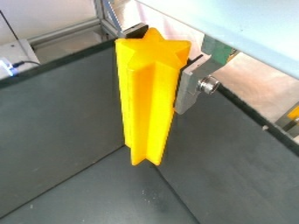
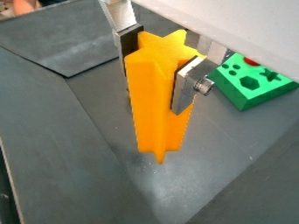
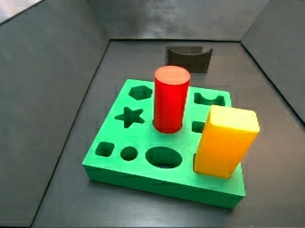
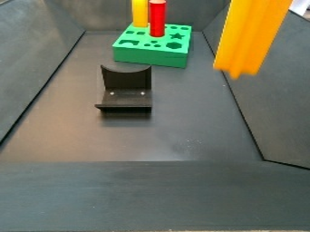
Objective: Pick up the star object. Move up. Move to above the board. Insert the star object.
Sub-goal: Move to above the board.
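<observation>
My gripper (image 1: 158,59) is shut on the star object (image 1: 146,101), a tall orange prism with ridged sides, held upright by its upper end. In both wrist views one silver finger (image 2: 187,85) presses one side and the other finger (image 2: 126,39) presses the opposite side. The star object (image 4: 252,36) hangs clear of the dark floor; its top and the gripper are cut off in that side view. The green board (image 2: 253,80) lies off to one side of the gripper, some way off. Its star hole (image 3: 131,116) is open. The star object (image 2: 158,96) is not over the board.
A red cylinder (image 3: 170,98) and a yellow-orange square block (image 3: 226,141) stand in the board (image 3: 167,174). The dark fixture (image 4: 125,88) stands on the floor between the board (image 4: 155,45) and the near side. Sloped dark walls (image 4: 36,82) enclose the floor.
</observation>
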